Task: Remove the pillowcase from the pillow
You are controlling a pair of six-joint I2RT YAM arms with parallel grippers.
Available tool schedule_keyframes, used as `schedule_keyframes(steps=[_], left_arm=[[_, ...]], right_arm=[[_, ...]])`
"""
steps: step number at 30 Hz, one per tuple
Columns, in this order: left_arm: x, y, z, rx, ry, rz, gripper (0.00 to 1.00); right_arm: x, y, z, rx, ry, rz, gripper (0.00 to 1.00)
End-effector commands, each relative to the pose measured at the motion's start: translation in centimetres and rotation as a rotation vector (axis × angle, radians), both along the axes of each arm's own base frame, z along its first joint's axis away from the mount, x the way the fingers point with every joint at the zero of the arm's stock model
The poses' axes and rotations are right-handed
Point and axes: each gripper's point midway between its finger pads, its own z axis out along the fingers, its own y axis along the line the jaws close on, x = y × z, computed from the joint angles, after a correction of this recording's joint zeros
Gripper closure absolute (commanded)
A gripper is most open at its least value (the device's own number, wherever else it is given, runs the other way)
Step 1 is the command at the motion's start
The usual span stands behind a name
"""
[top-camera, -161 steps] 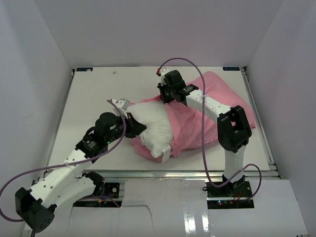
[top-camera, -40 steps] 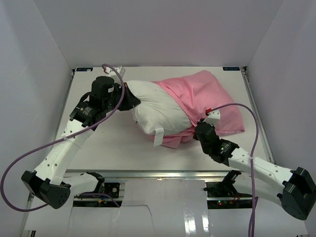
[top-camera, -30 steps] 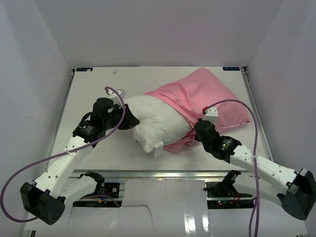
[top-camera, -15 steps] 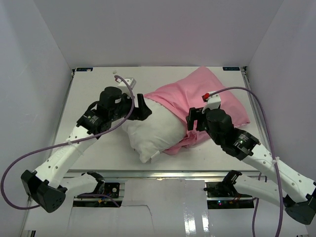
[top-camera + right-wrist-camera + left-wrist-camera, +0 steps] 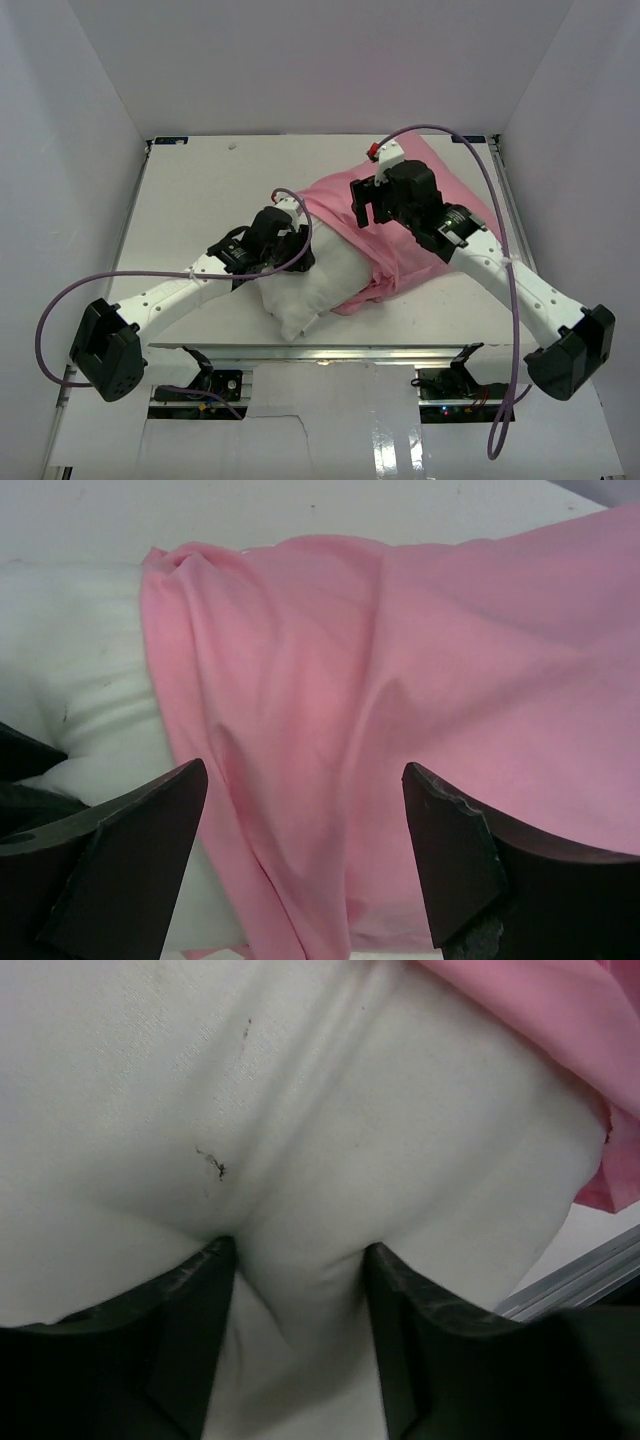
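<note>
A robotics lab test cell: plain white panel walls (image 5: 100,80) box in a flat white worktop (image 5: 190,195) edged with bare aluminium rails (image 5: 350,352), and purple cables (image 5: 45,330) loop from two bolted white-and-black robot arms (image 5: 165,292).

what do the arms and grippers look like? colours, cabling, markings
Left arm and right arm: white link shells, black joint housings, each trailing a loose purple cable. Left gripper and right gripper: black, blunt wedge-shaped fingers. Red tab at right wrist. No legible markings.
</note>
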Motion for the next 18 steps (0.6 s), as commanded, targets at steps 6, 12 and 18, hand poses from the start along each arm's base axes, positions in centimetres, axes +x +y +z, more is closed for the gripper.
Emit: schedule_keyframes(steps=[6, 12, 18], left_arm=[[0.4, 0.0, -2.1, -0.009, -0.026, 0.02, 1.0], [0.1, 0.0, -0.7, -0.071, -0.066, 0.024, 1.0], [0.5, 0.9, 1.2, -0.104, -0.12, 0.099, 1.0]], right_arm=[[1.8, 5.9, -0.7, 0.004, 0.058, 0.237, 0.16], [4.4, 8.8, -3.3, -0.076, 0.053, 0.336, 0.16], [6.9, 11.1, -6.8, -0.141, 0.183, 0.346, 0.22]])
